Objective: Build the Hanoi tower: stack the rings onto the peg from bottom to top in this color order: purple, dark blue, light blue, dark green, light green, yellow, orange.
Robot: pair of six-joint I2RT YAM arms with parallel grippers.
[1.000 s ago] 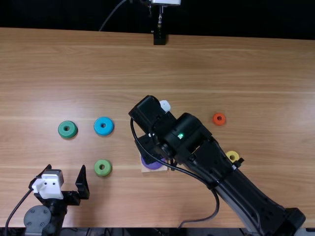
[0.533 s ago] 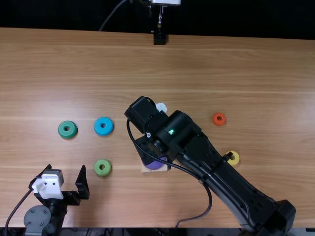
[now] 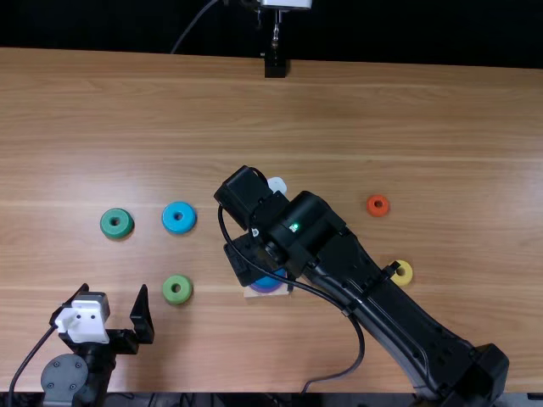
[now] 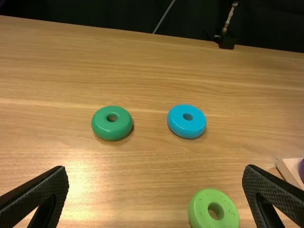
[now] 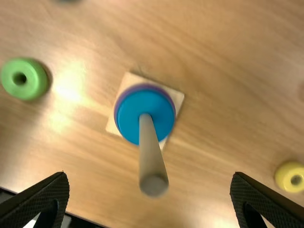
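From my seat, the right gripper (image 3: 246, 256) hangs above the wooden base (image 5: 127, 85), which sits closer to the table's (image 3: 441, 127) near edge than to its far one; in the right wrist view its two fingers are spread wide with nothing pinched between them, and the peg (image 5: 151, 152) rises from the base toward the gap; on the peg I have two rings, the purple ring (image 5: 145, 87) underneath and the blue ring (image 5: 129, 118) lying on it, a thin purple rim showing around the blue, with corners of the square base poking out past them; my left gripper (image 3: 114, 290) is parked by the near edge, off to the left, its fingers also wide apart and empty; the light green ring (image 3: 177, 300) lies flat on the table between that gripper and the base; farther from the near edge I see the dark green ring (image 3: 116, 232) and the light blue ring (image 3: 179, 227) side by side but apart, the dark green one farther left; to the right of the base, the yellow ring (image 3: 407, 275) lies just beside the right arm (image 3: 373, 297), partly covered by it, and the orange ring (image 3: 377, 213) rests beyond it toward the far edge
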